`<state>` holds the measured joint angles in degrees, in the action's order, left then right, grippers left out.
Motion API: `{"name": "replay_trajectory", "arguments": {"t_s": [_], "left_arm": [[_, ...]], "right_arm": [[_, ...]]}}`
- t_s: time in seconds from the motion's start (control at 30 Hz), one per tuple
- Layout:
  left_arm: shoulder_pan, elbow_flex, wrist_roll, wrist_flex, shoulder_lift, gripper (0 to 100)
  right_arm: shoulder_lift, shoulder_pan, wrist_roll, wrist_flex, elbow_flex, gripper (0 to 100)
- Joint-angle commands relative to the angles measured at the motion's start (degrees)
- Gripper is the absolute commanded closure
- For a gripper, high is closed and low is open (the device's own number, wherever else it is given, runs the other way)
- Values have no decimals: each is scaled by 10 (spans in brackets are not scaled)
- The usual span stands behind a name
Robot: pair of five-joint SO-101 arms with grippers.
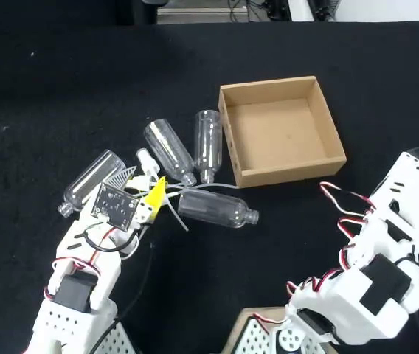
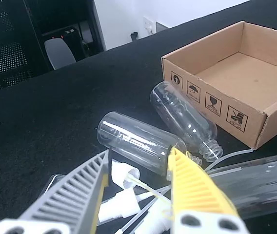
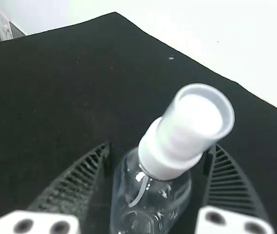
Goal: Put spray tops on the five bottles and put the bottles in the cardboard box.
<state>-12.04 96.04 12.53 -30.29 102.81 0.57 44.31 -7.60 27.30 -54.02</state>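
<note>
Four clear bottles without tops lie on the black table: one at the left point(image 1: 90, 181), two side by side point(image 1: 169, 152) point(image 1: 208, 144) next to the cardboard box point(image 1: 333, 122), and one nearer the front point(image 1: 217, 209). My left gripper point(image 2: 136, 168) is open, its grey and yellow fingers either side of loose white spray tops point(image 2: 124, 192) with thin tubes. In the high view, that gripper point(image 1: 147, 177) sits between the bottles. My right gripper point(image 3: 159, 148) is open around a fifth bottle point(image 3: 150, 200) fitted with a white spray top point(image 3: 189, 129), at the table's right edge.
The cardboard box point(image 2: 211, 100) is open at the top with nothing inside it. The right arm point(image 1: 386, 251) is folded at the front right. Bare black cloth stretches across the far left and the front centre.
</note>
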Motion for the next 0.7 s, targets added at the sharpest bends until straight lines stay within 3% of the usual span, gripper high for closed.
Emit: {"name": "replay_trajectory", "arguments": {"t_s": [0.0,0.27,0.67], "left_arm": [[-8,14,-4,-4,4,809],[-8,14,-4,-4,4,809],[-8,14,-4,-2,4,809]], "right_arm": [[18,3,4,14,29,730],[67,6,2,76,32,730],[25,4,2,75,10,730]]}}
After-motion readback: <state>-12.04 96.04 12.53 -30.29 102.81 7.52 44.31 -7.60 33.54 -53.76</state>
